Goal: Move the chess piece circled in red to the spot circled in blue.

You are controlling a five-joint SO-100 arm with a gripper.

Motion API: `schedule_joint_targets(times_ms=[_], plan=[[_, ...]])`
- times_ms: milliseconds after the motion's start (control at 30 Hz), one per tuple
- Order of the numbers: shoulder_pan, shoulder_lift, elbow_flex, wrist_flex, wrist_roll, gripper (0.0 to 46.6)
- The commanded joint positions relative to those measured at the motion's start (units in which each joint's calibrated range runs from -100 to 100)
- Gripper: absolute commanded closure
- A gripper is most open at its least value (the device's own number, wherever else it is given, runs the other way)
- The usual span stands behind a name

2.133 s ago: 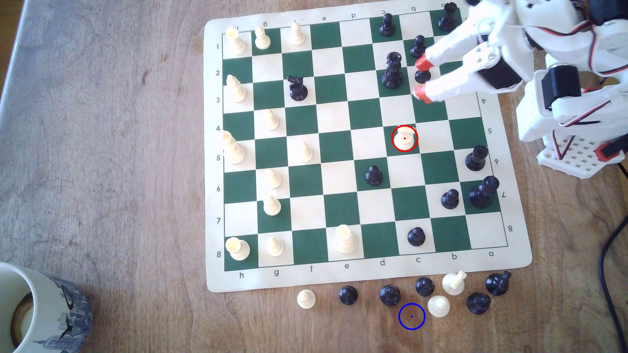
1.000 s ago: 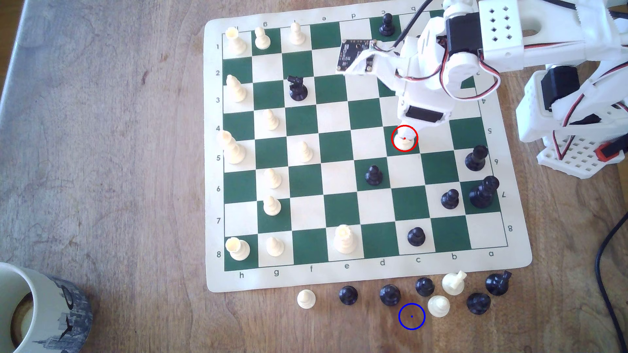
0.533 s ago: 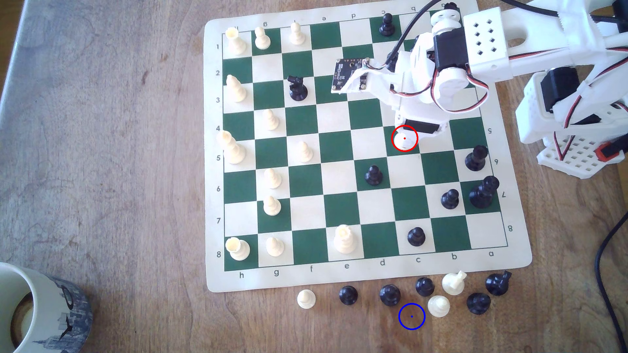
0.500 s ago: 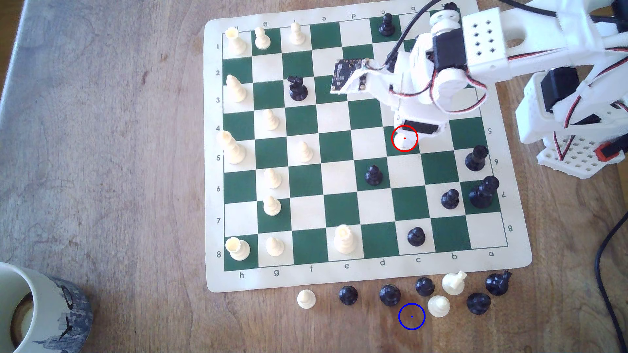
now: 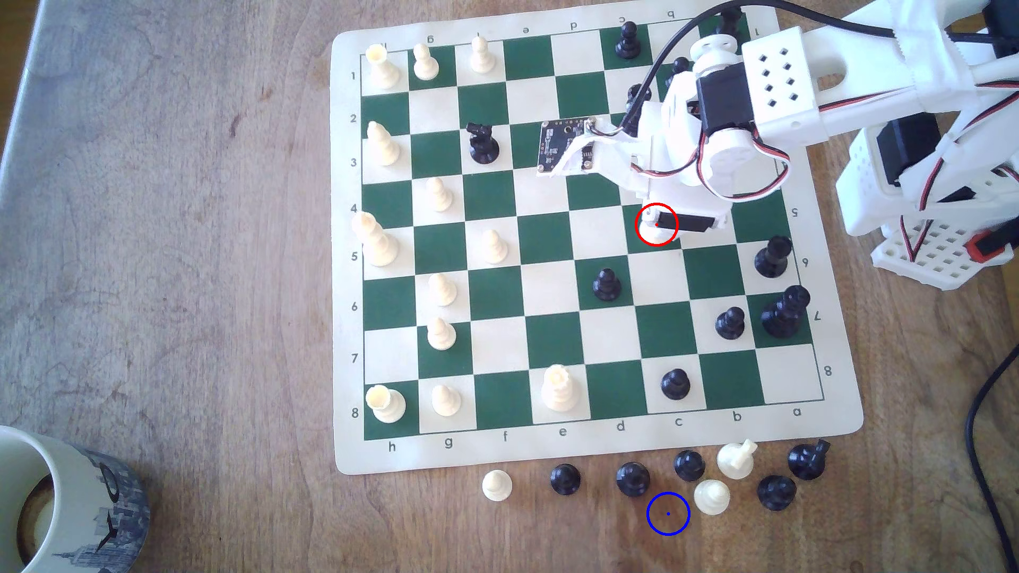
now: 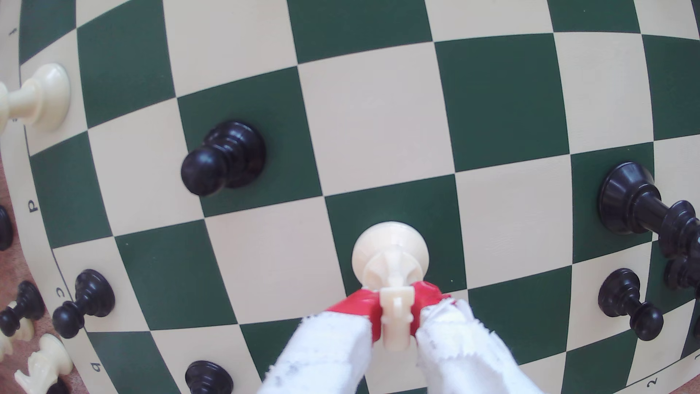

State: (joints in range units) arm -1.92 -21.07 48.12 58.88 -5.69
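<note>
The chess piece circled in red (image 5: 657,237) is cream, and only its lower edge peeks out from under my white wrist (image 5: 686,165) on a green square of the board (image 5: 551,330). The wrist view shows its wide round base (image 6: 390,246) on that green square. There my gripper (image 6: 396,314) is shut on its knobbed top, one red fingertip (image 6: 360,307) pressing on each side. The spot circled in blue (image 5: 668,513) is bare wood in front of the board, among the pieces set aside there.
Beside the blue ring stand a black pawn (image 5: 632,478) and a cream piece (image 5: 711,496), with a cream knight (image 5: 736,458) and more black pieces behind. A black pawn (image 5: 606,284) stands on the board between piece and ring. A mug (image 5: 55,507) sits at the front left.
The arm was already above the ringed piece and lowered onto it. The fingers, open at first, now clamp the piece's top.
</note>
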Motion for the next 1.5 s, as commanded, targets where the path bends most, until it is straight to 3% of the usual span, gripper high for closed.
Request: schedule_joint_targets(times_ms=[0, 333, 633, 800, 933, 1100, 1467], plan=[[0.5, -4.7, -4.9, 3.0, -0.1, 46.4], [-2.5, -15.8, -26.0, 17.5, -0.2, 46.4], [-15.8, -8.1, -40.7, 21.5, 0.1, 46.4], [-26.1, -0.2, -48.4, 20.7, 0.6, 46.4], [-33.2, 4.2, -51.8, 19.7, 0.6, 46.4], [-38.2, 7.8, -52.5, 14.7, 1.0, 46.4], [-39.3, 22.5, -54.5, 10.5, 0.9, 46.4]])
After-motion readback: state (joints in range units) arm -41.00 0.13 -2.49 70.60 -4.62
